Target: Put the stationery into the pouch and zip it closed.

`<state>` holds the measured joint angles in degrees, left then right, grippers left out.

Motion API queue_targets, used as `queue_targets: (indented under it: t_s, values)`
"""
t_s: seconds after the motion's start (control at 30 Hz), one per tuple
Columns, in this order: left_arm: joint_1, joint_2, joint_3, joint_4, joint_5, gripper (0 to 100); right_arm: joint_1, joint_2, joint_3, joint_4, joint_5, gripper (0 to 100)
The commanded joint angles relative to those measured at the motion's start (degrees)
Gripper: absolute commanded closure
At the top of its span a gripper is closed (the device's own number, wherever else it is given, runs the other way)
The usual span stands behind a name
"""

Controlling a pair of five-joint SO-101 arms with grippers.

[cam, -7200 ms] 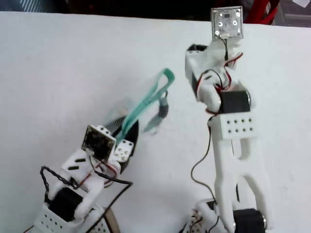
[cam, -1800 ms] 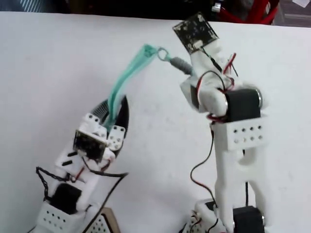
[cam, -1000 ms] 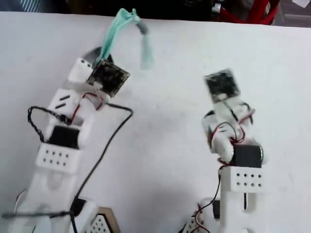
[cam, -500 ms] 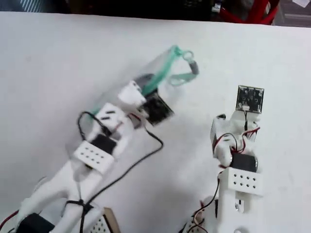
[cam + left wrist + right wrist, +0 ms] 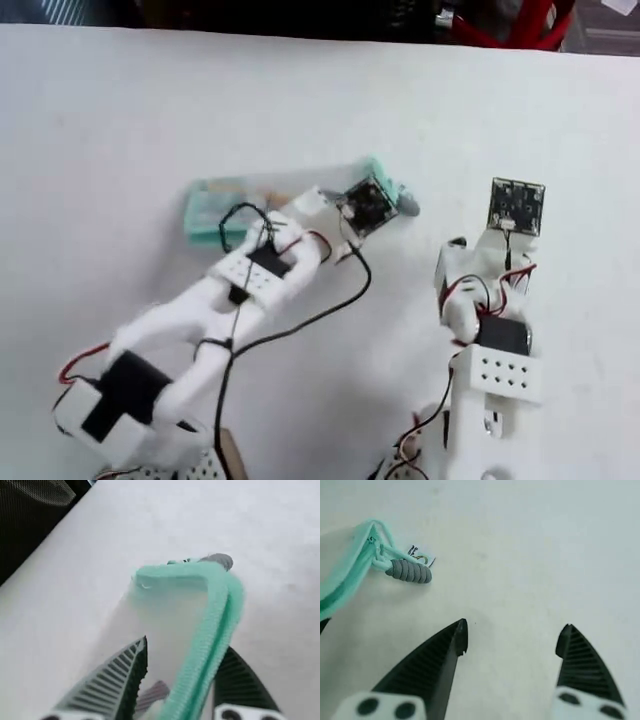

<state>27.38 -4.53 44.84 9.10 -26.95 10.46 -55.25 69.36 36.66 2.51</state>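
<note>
Clear plastic edged with a mint-green zip band, the flat pouch (image 5: 215, 205) (image 5: 200, 645) (image 5: 350, 575) lies around the middle of the white table (image 5: 120, 100), its length roughly parallel to the far edge. Its ribbed grey zip pull (image 5: 408, 205) (image 5: 217, 560) (image 5: 410, 571) is at the end toward the table's right side. From my left wrist camera I see the left gripper (image 5: 186, 647) with a black finger on each side of the zip band, open at the pouch. The white left arm (image 5: 250, 280) stretches across from the near left corner. My right gripper (image 5: 515, 625) hangs over bare table near the zip pull without touching it, its fingers spread wide apart. The right arm (image 5: 490, 330) stands by the near edge.
</note>
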Motion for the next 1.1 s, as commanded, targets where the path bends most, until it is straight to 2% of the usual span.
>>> queue_targets:
  t_s: [0.0, 0.23, 0.4, 0.5, 0.6, 0.67, 0.73, 0.8, 0.83, 0.93, 1.0, 1.07]
  values:
    - [3.5, -7.9, -5.4, 13.9, 4.4, 78, 0.6, -1.2, -0.3, -0.8, 0.0, 71.9]
    - [10.4, -14.9, -13.3, 29.9, 8.6, 76, 2.1, -1.2, -0.3, -0.8, 0.0, 71.9]
    - [10.9, -15.2, -27.9, 43.4, 10.8, 75, 3.4, -1.2, -0.3, -0.9, 0.0, 71.9]
    - [5.3, -15.2, -40.7, 50.8, 11.9, 78, 3.3, -1.2, -0.3, -0.9, 0.0, 71.9]
    - [-3.4, -15.2, -52.7, 55.8, 11.9, 87, 3.0, -1.2, 0.4, -0.9, 0.0, 73.5]
    - [-9.5, -15.2, -60.1, 58.3, 11.9, 95, 2.9, -1.2, 1.2, -2.2, 0.0, 83.6]
    - [-16.2, -15.2, -67.7, 60.2, 11.9, 98, 2.9, -1.2, 2.3, -4.9, 0.0, 99.8]
    - [-21.9, -15.2, -75.2, 62.9, 12.0, 97, 2.7, -1.2, 3.3, -6.4, -0.1, 92.6]
    - [-23.9, -15.3, -78.7, 65.3, 12.0, 98, 2.0, -1.2, 3.3, -6.5, -0.1, 92.0]
    - [-24.6, -17.2, -90.7, 80.6, 11.5, 98, 0.7, -1.6, 3.1, -5.6, -0.1, 98.4]
    - [-22.5, -19.8, -98.1, 90.4, 11.3, 98, 0.3, -1.7, 3.0, -4.7, -0.1, 97.2]
    - [-21.4, -23.2, -102.9, 93.5, 11.4, 98, -0.8, -1.7, 1.9, -4.3, -0.1, 98.1]
